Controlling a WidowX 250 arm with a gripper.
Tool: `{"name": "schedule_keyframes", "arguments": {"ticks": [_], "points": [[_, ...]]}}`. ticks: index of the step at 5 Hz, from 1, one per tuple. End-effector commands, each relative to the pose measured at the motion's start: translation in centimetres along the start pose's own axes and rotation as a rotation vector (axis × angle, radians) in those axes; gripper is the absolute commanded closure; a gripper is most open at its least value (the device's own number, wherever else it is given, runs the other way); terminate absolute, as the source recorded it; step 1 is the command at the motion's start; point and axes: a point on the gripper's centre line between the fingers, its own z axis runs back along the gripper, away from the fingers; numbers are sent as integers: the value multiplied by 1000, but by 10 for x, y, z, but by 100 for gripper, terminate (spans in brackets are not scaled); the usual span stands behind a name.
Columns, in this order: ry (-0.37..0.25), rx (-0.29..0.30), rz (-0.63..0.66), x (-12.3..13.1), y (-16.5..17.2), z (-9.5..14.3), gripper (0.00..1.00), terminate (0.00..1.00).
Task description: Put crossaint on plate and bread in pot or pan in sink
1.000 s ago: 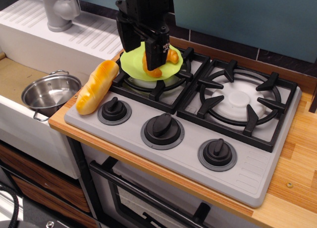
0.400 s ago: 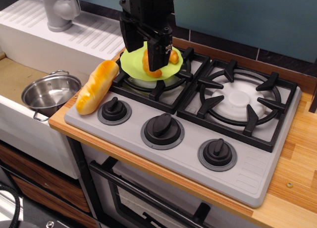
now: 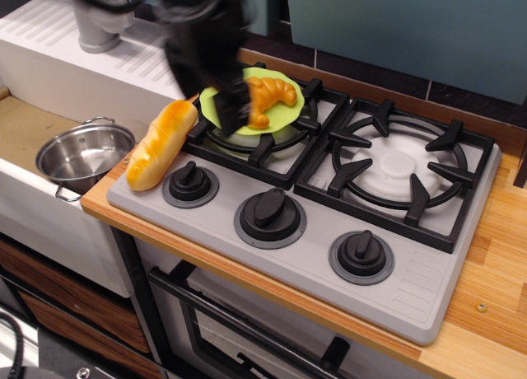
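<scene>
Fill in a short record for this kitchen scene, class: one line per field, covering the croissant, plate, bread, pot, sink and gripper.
croissant: lying on the plate, free of the gripper
plate: lime green, resting on the left burner grate
bread: on the stove's left edge, not yet in the pot
pot: steel, empty, standing in the sink
sink: holds only the pot
gripper: blurred by motion, over the plate's left side; open

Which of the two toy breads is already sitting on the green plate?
The small curved golden-brown croissant; the long yellow-orange loaf lies off it, at the stove's left edge.
</scene>
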Motion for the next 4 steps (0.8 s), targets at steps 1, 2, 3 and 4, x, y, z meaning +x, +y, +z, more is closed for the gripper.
{"name": "schedule_keyframes", "arguments": {"ticks": [1, 2, 3, 4], "points": [[-120, 105, -9, -6, 30, 16, 0, 0], [-118, 137, 10, -10, 45, 17, 0, 0], [-79, 160, 79, -17, 58, 14, 0, 0], [-63, 178, 153, -25, 61, 7, 0, 0]]}}
